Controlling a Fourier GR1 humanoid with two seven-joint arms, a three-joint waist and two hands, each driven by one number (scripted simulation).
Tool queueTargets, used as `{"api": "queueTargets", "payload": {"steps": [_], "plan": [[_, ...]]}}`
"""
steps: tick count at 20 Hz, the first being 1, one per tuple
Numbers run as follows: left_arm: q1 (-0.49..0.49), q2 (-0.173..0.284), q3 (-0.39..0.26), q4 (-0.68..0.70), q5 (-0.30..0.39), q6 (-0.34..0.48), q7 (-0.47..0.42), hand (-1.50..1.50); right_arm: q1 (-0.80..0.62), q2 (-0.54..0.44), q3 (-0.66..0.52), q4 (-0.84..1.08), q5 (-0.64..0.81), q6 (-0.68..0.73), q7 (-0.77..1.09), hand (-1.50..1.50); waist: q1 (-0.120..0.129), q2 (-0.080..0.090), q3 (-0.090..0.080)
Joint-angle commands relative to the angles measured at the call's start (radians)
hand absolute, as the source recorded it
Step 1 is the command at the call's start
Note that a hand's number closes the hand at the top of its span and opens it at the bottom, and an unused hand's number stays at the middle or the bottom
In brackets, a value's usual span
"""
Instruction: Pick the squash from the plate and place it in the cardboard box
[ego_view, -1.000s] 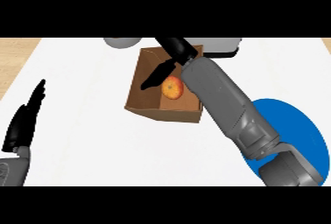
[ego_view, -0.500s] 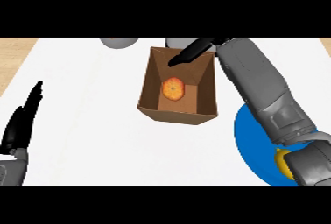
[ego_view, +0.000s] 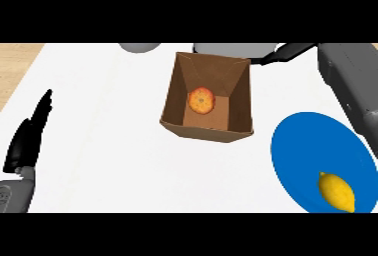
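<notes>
The orange squash (ego_view: 200, 100) lies on the floor of the brown cardboard box (ego_view: 240, 95), which stands open at the counter's middle. My right hand (ego_view: 285, 52) is up at the box's far right corner, outside it, with straight fingers and nothing in them; its grey forearm (ego_view: 353, 85) runs down the right edge. The blue plate (ego_view: 306, 150) sits at the lower right, close to the box's near right corner. My left hand (ego_view: 29, 135) rests open at the left edge, fingers pointing up.
A yellow lemon-like fruit (ego_view: 336, 191) lies on the plate's near part. A grey round object (ego_view: 140, 47) and a wider grey one (ego_view: 232, 49) stand behind the box. A strip of wooden surface (ego_view: 16, 65) shows beyond the white counter's left edge.
My right hand has drawn out of the box and moved off to the right, leaving the squash inside. More of the plate and its yellow fruit now show. The left hand has not moved.
</notes>
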Motion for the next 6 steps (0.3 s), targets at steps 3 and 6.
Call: {"api": "queueTargets", "payload": {"steps": [3, 6], "plan": [[0.004, -0.017, -0.010, -0.012, -0.012, 0.012, -0.010, 0.00, 0.045, -0.156, 0.016, 0.036, 0.038, 0.147, -0.103, -1.50, 0.014, 0.006, 0.001], [-0.046, -0.011, -0.003, 0.014, -0.016, 0.012, 0.003, 0.00, 0.040, -0.182, 0.047, 0.039, 0.076, 0.186, -0.115, -1.50, 0.012, 0.011, 0.001]]}}
